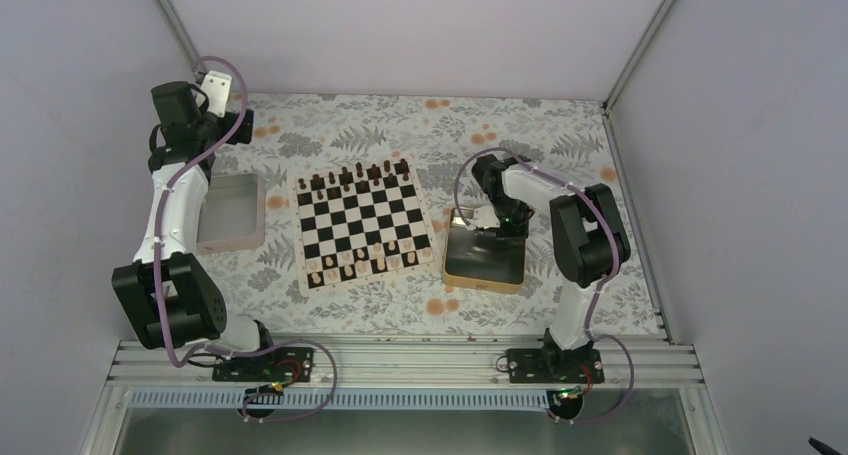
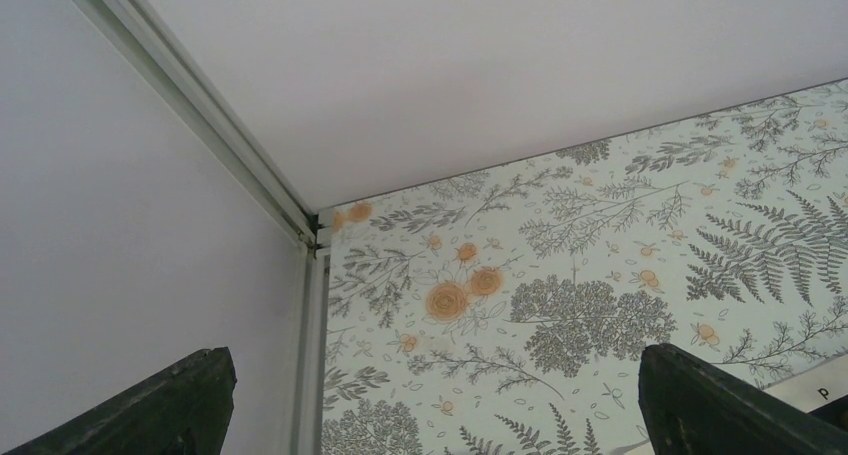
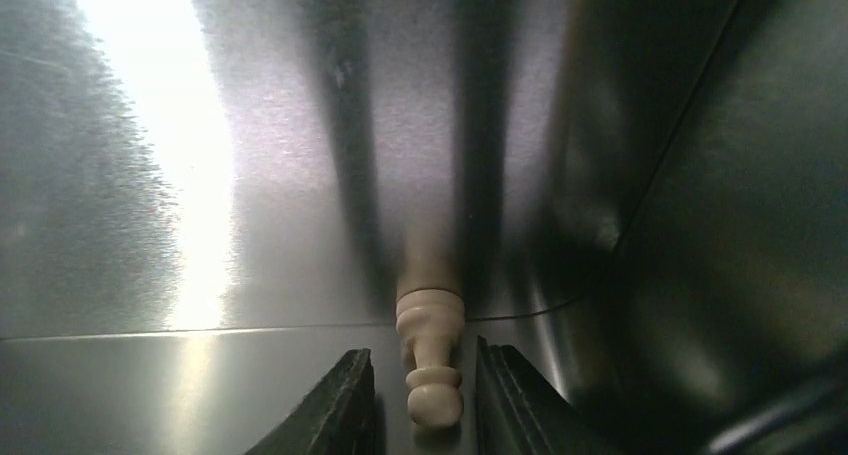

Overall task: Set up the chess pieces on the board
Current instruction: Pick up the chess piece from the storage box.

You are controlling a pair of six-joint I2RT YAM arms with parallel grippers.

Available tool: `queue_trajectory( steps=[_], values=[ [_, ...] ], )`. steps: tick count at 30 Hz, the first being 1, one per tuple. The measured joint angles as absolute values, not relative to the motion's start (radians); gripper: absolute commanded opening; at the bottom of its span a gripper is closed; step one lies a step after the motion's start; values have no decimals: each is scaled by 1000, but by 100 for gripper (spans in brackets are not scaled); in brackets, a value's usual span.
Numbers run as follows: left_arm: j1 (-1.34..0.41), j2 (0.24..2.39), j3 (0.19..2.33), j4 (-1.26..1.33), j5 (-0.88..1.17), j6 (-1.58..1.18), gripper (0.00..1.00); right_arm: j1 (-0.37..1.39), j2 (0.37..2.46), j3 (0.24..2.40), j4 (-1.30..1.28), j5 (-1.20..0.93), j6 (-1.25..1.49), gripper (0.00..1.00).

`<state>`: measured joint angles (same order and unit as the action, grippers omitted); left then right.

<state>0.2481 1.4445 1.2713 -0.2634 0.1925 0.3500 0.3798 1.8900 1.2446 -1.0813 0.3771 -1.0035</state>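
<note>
A floral-patterned table (image 1: pixel 400 310) is filling the top view, with pale walls (image 1: pixel 420 25) closing it in at 9, 12 and 3 o'clock. 2 arms are rising from the 6 o'clock edge. The left arm (image 1: pixel 170 215) is reaching to about 10 o'clock, right beside the pinkish tray. The right arm (image 1: pixel 585 235) is bending back toward the centre.

1 board (image 1: pixel 362 225) is lying flat near the middle, turned slightly. 2 trays are flanking it: a pinkish tray (image 1: pixel 230 212) at its 9 o'clock and a gold tin tray (image 1: pixel 485 255) at its 4 o'clock, each just beside the board's border.

Dark pieces (image 1: pixel 360 173) are standing along the board's 12 o'clock side. The light chess pieces (image 1: pixel 360 265) are standing along its 6 o'clock side. Both sets are too small to count.

The left gripper (image 2: pixel 430 415) is hovering with its fingers (image 2: pixel 190 405) spread wide and nothing between them, facing the table's far corner.

The right gripper (image 3: pixel 420 375) is dipping inside the gold tin tray. Its wrist view is showing 1 light piece (image 3: pixel 430 360) lying on the tray floor, its base toward the tray's wall. The fingers (image 3: pixel 345 405) are set narrowly, 1 on each side of that piece, with a slim dark gap showing on both sides. The tray's wall is standing close behind the piece.
</note>
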Motion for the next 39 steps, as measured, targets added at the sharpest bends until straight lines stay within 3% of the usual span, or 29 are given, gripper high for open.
queue_trajectory(
  steps=[7,28,39],
  values=[
    [248,1451,1271,-263,192,350,100,378,1898,1248,-1093,381,-1000,8],
    [248,1451,1271,-263,192,350,100,231,1856,1350,-1125,378,-1058,6],
    [248,1450,1271,-264,192,350,100,340,1904,1601,-1222,323,-1057,6]
  ],
)
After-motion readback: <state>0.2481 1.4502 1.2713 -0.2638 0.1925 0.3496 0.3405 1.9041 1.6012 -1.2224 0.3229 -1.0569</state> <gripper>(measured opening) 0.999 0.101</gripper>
